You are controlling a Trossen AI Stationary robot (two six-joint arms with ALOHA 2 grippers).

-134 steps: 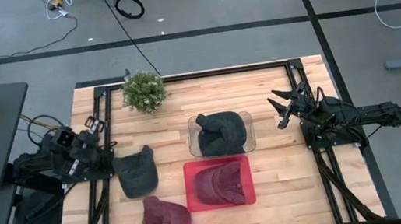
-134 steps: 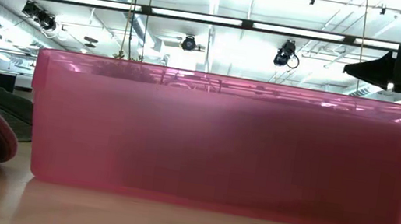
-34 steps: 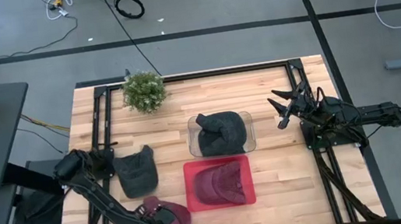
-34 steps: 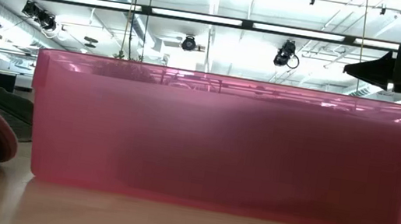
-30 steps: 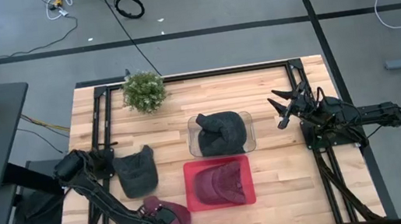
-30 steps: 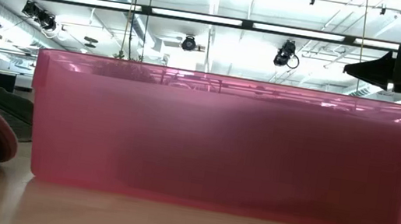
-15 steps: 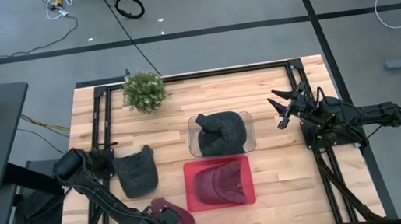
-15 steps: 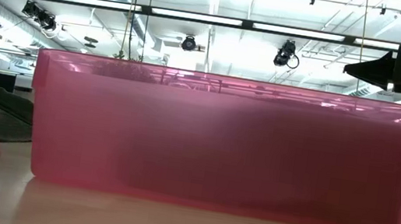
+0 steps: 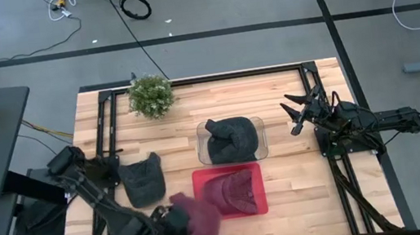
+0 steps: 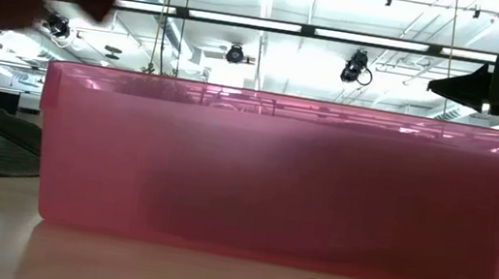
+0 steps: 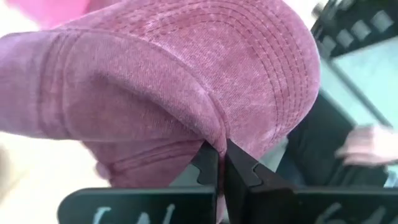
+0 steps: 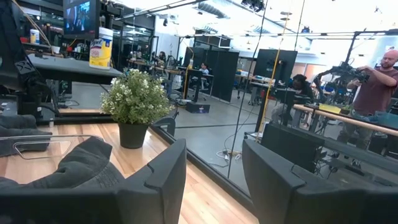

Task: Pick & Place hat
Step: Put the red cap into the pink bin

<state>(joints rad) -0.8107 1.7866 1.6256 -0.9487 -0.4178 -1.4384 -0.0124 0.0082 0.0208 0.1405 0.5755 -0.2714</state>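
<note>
A pale wooden table is seen from above. On it are placed a small potted plant near the back edge, a clear bin at the middle, a red bin in front, and a grey cap at left.

Left end effector pinched tight at the table's near edge; right end effector idle, fingers spread.

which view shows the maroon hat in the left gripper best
The left wrist view: the maroon hat fills it, its fabric pinched in the shut left gripper. The high view shows it small beside the red bin; the low view catches only a dark corner; the right wrist view, nothing.
</note>
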